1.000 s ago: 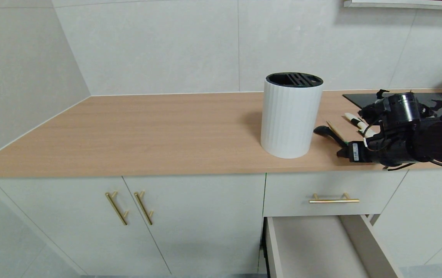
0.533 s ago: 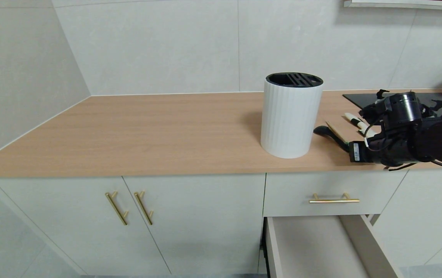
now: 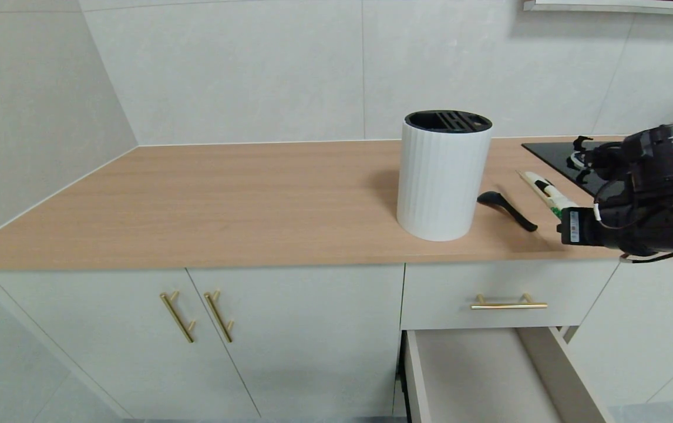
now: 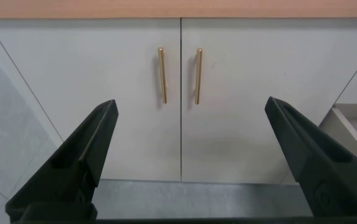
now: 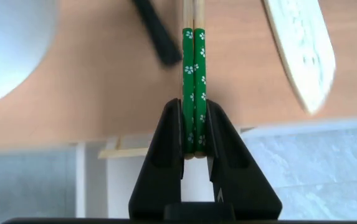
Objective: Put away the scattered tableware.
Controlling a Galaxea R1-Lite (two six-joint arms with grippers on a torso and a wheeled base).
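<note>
Pinching the green-ended chopsticks side by side, the right gripper is clamped on their decorated ends. That leaves the bare tips pointing out over the counter beside the black spoon (probably ready to feed into the white holder). The left gripper hangs wide open before the cupboard doors.

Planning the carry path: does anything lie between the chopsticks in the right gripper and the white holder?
Only the black spoon, lying flat on the counter between the right gripper with the chopsticks and the white holder. Nothing visible stands over the holder's slotted top.
</note>
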